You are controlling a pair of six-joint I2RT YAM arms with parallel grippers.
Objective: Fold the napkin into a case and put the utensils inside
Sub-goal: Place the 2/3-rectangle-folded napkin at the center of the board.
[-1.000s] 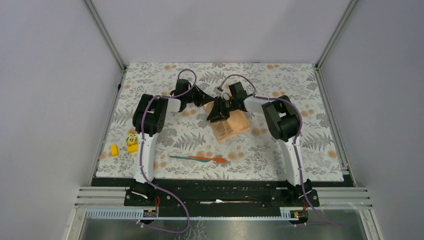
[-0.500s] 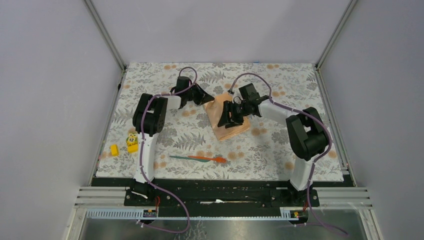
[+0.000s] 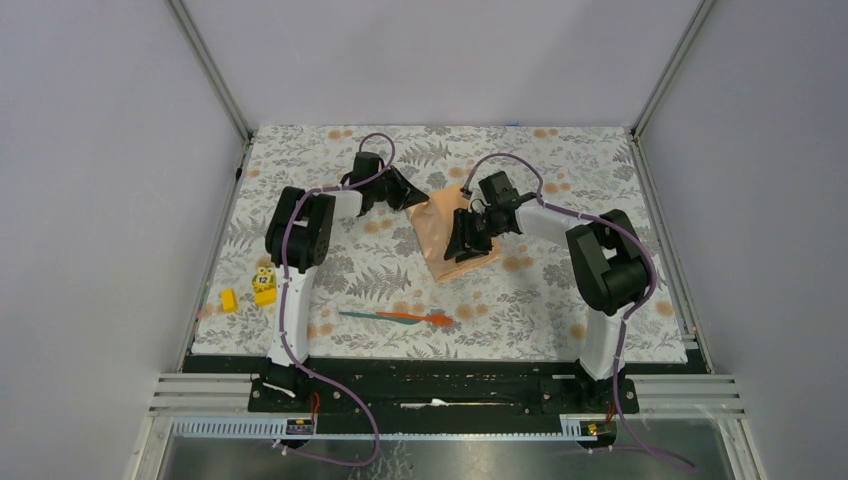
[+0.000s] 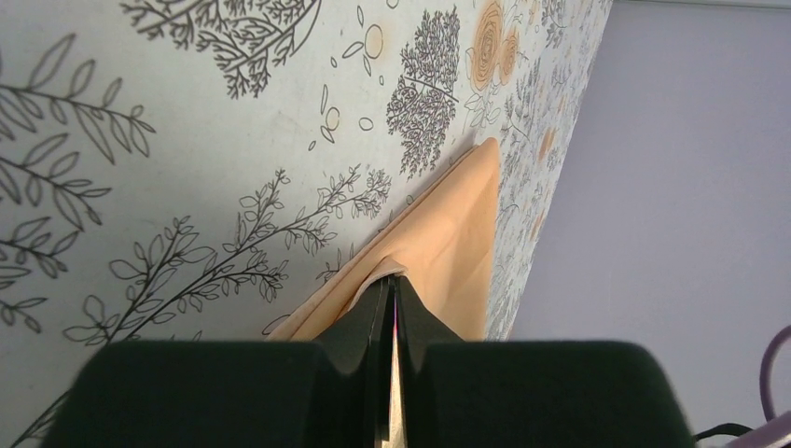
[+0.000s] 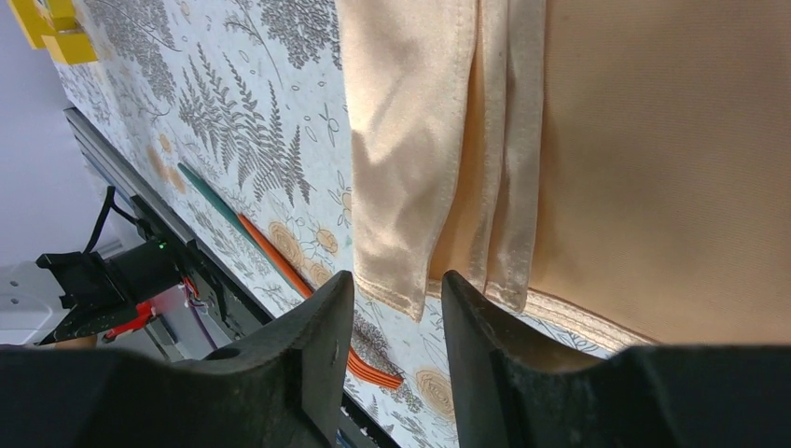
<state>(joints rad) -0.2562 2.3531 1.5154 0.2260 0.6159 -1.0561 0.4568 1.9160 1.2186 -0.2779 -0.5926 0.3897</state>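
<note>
The peach-orange napkin (image 3: 452, 262) lies folded in layers on the floral cloth at mid-table. My left gripper (image 3: 418, 203) is at its far-left corner, and its jaws (image 4: 394, 282) are shut on the napkin (image 4: 452, 233) edge. My right gripper (image 3: 466, 240) hovers over the napkin's middle. In the right wrist view the right gripper (image 5: 396, 287) is open, with the hemmed end of a folded napkin (image 5: 410, 140) flap just beyond its tips. The utensils lie side by side, partly overlapping, near the front: a teal one (image 3: 360, 314) and an orange-red one (image 3: 418, 318), also seen as teal (image 5: 210, 194) and orange-red (image 5: 280, 259).
Two small yellow blocks (image 3: 229, 299) (image 3: 264, 285) sit at the left edge of the grey floral tablecloth (image 3: 560, 300). Grey walls enclose the table on three sides. The black rail with the arm bases (image 3: 440, 385) runs along the near edge.
My right arm swung its elbow out to the right, and its gripper slid right and nearer over the napkin. The left gripper stayed on the napkin's corner.
</note>
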